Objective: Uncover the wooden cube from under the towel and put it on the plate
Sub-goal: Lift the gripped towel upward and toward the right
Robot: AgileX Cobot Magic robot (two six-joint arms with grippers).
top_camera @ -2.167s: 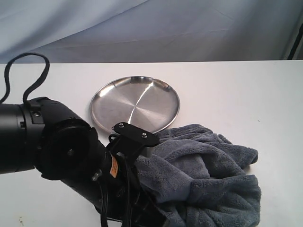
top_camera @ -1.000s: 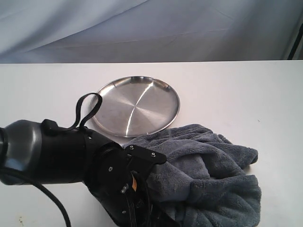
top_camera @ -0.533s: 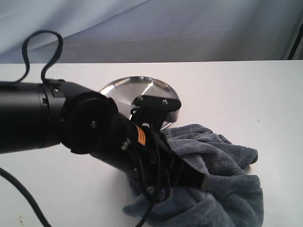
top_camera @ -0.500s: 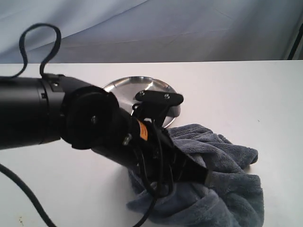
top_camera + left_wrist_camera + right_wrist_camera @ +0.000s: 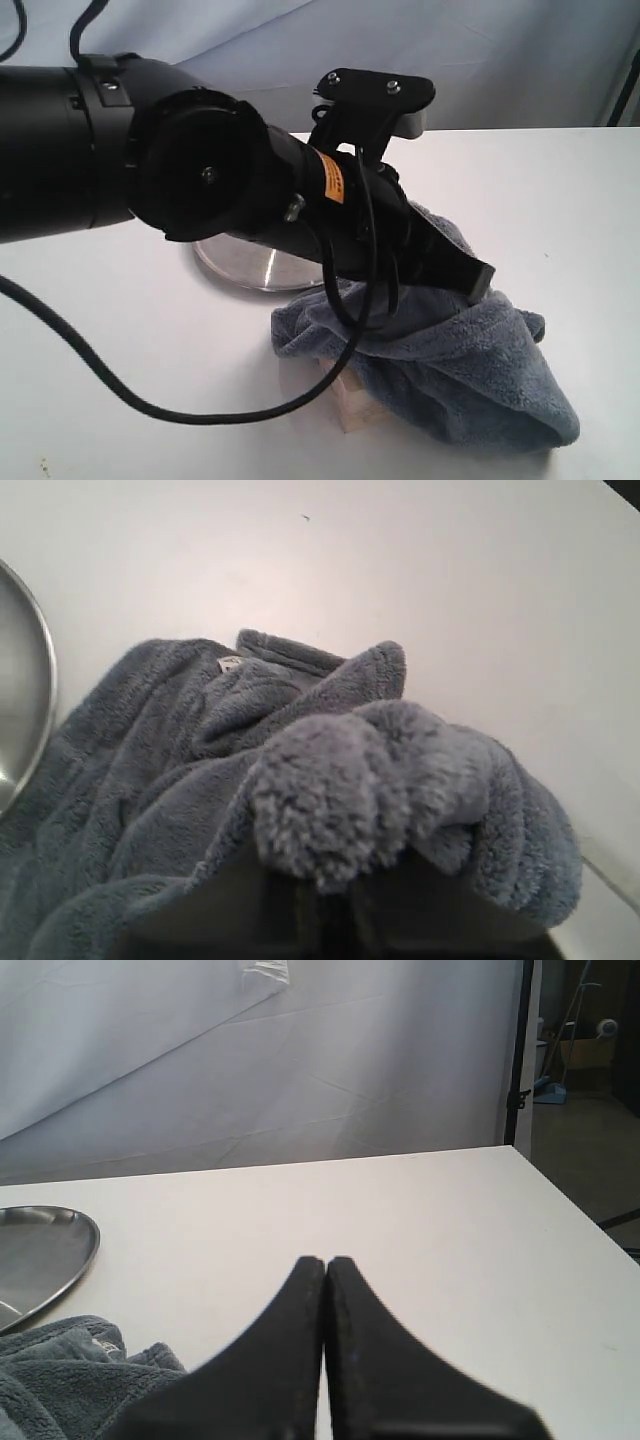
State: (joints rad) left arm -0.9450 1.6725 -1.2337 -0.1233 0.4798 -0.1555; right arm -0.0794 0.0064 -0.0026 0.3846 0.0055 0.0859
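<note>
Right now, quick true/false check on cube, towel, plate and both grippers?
1. The left gripper is shut on the towel, holding part of it up off the table. True.
2. The wooden cube sits on the plate. False: it rests on the table, partly showing under the towel's raised edge.
3. The right gripper holds the cube. False: its jaws are shut on nothing.
4. The towel's white tag shows in the left wrist view. True.
</note>
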